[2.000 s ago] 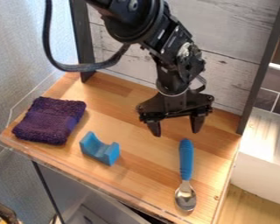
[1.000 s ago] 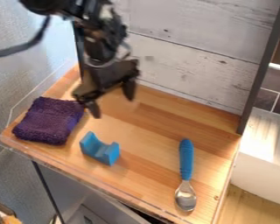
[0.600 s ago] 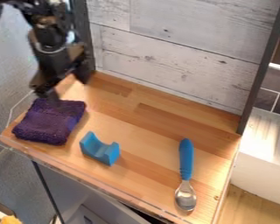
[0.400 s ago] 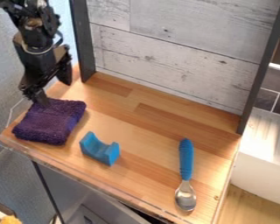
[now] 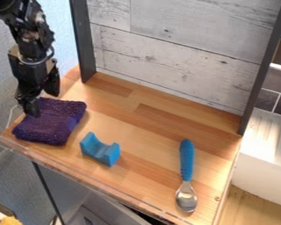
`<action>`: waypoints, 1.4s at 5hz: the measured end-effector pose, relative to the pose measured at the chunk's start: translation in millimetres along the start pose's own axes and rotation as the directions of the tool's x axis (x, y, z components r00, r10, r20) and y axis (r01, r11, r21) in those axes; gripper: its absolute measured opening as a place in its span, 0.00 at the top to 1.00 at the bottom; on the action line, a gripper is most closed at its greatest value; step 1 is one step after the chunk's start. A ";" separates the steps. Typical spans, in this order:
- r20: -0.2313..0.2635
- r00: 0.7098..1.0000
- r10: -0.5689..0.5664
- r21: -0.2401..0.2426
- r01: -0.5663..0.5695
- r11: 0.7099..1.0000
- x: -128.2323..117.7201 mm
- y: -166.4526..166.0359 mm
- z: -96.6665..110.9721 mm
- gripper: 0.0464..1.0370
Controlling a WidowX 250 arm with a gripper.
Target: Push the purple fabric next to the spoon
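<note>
The black gripper (image 5: pixel 42 102) hangs at the back-left edge of the wooden surface, over the far-left corner of the purple fabric. Its two fingers stand apart, the left one in front of the fabric's upper left part, the right one just behind the back edge. Whether they touch the cloth I cannot tell. Folded and flat, the purple fabric (image 5: pixel 52 122) lies at the left end of the surface. The spoon (image 5: pixel 187 160) lies at the right, blue handle toward the back and metal bowl toward the front.
Between fabric and spoon, nearer the fabric, stands a blue curved block (image 5: pixel 100 150). A clear low rim (image 5: pixel 78 174) runs along the front and left edges of the wooden surface (image 5: pixel 143 132). Behind it rises a whitewashed plank wall (image 5: pixel 178 52) with dark posts.
The gripper has swung from above the middle, behind the spoon, leftward to the fabric, and come lower and slightly forward over its corner. Fabric, block and spoon have stayed put.
</note>
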State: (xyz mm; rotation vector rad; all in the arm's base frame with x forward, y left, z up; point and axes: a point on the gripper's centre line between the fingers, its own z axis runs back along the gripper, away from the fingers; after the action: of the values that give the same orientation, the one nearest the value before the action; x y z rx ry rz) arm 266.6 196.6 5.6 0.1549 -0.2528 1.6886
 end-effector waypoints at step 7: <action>-0.094 0.986 0.136 -0.004 -0.137 0.991 -51.9 -22.9 -33.7 0.04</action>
State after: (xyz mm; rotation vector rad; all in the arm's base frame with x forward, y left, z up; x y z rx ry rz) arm 297.6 158.1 -38.1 0.0512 -0.2059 1.8254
